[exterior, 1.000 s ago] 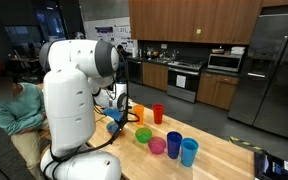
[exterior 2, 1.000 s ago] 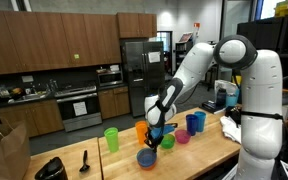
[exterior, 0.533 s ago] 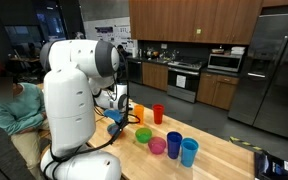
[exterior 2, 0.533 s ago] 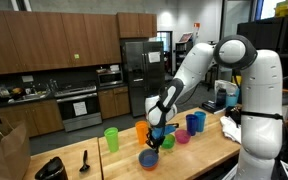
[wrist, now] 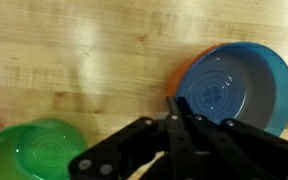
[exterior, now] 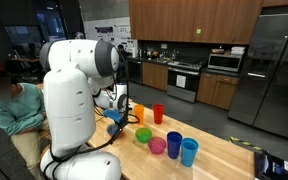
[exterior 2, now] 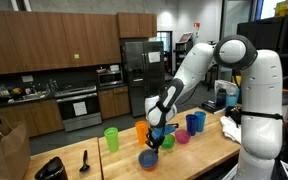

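Note:
My gripper [wrist: 174,105] reaches in from the bottom of the wrist view with its two dark fingers pressed together. Its tips lie at the left rim of a blue bowl [wrist: 229,88] on the wooden table. I cannot tell whether they touch the rim. A thin orange edge shows along that rim. A green bowl [wrist: 39,150] sits at the lower left. In both exterior views the gripper [exterior 2: 156,142] [exterior: 114,122] hangs low over the table, just above the blue bowl [exterior 2: 147,158].
A green cup [exterior 2: 111,138], an orange cup [exterior 2: 142,130], a pink bowl [exterior 2: 182,137] and dark blue cups [exterior 2: 195,122] stand around. A red cup [exterior: 158,113], a green bowl [exterior: 142,134], a pink bowl [exterior: 157,146] and blue cups [exterior: 188,151] also stand on the table. A person [exterior: 14,105] sits behind the robot.

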Motion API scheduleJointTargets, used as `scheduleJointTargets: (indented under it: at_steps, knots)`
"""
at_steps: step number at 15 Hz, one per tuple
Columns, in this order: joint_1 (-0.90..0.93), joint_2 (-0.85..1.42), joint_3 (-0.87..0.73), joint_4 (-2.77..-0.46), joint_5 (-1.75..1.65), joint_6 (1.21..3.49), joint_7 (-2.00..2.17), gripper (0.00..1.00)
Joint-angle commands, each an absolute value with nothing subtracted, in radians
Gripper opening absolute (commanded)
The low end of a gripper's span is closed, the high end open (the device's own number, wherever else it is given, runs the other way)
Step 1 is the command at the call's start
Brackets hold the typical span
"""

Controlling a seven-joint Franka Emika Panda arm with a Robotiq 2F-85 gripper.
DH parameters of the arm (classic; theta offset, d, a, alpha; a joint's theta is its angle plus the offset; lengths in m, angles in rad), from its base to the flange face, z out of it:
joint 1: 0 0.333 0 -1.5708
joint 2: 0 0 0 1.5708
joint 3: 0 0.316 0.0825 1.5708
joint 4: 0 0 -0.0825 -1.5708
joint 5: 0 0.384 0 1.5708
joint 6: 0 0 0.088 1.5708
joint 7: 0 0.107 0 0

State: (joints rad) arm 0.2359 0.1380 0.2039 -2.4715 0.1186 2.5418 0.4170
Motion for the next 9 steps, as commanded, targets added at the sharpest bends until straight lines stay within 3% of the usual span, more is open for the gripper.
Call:
scheduleJointTargets:
  at_steps: [1, 9]
  knots:
    - [0.247, 0.108, 0.199, -2.478, 0.101, 2.516, 0.435, 0.01]
    - [0.243, 0.031, 0.242, -2.468, 0.233, 2.35, 0.341, 0.01]
